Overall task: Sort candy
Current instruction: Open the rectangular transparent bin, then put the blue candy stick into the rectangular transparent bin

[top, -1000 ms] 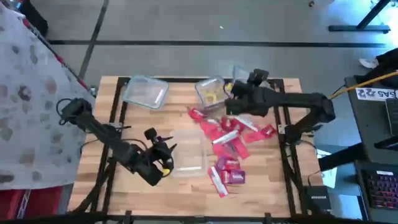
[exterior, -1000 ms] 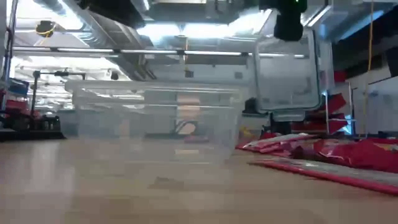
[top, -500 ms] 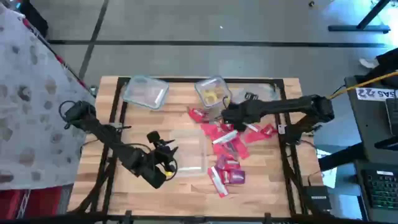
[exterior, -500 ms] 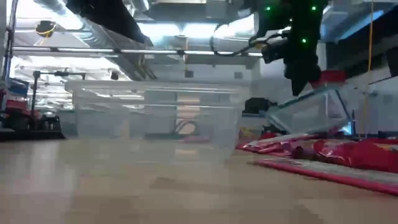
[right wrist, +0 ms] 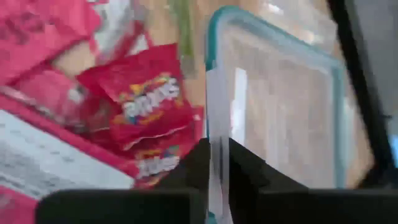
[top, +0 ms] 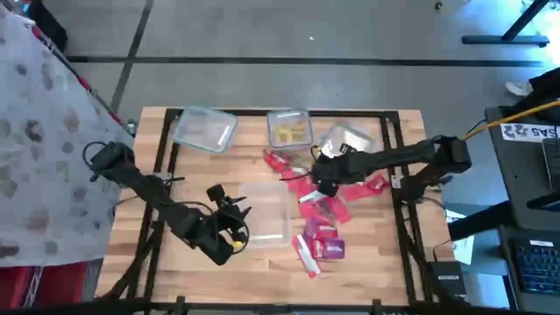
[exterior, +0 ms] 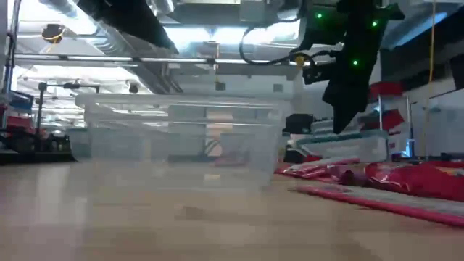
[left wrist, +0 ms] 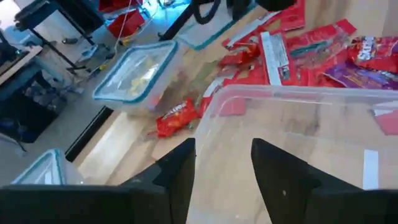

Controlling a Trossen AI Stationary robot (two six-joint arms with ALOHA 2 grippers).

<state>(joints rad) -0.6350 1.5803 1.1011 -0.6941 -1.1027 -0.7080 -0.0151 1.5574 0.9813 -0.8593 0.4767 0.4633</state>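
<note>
So the table [top: 210,166] was a light wooden slatted top with dark rails running across it. Three clear tubs sat along the far edge: an empty one [top: 205,129] far left, one with yellow pieces [top: 290,129] in the middle, another [top: 345,140] right of it. A bigger clear tub [top: 265,214] sat near centre, with candy [top: 322,210] scattered just right of it.
</note>
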